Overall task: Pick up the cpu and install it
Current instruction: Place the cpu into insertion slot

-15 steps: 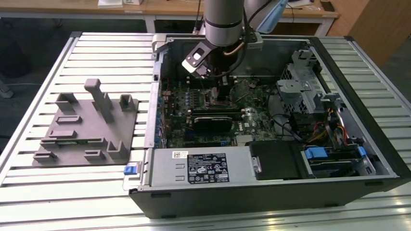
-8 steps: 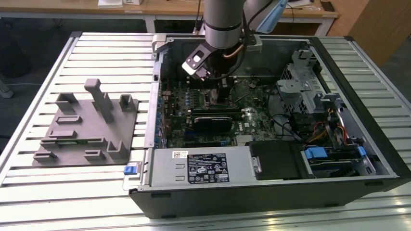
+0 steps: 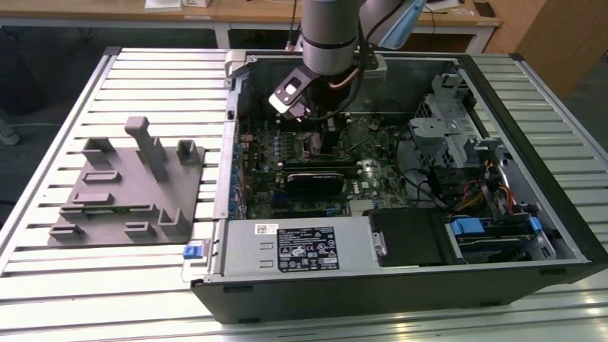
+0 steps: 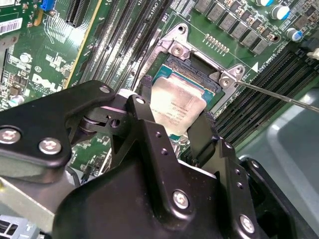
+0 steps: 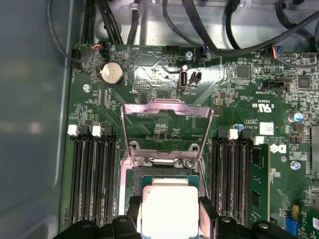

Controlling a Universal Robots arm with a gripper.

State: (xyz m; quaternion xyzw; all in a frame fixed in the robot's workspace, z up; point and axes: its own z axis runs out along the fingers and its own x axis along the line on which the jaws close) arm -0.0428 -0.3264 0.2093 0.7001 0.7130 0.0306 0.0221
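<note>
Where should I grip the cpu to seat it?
By two opposite edges of the cpu, coming from above its flat metal top. It is thin and square, so only the edges offer purchase. The gripper holds it that way, fingers on either edge, over the open socket.

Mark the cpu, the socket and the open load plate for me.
cpu [image 5: 169, 210]: first wrist view, middle of its silver top.
socket [image 5: 162, 162]: first wrist view, metal frame at the hinge end.
load plate [image 5: 167, 105]: first wrist view, its cross bar.
</note>
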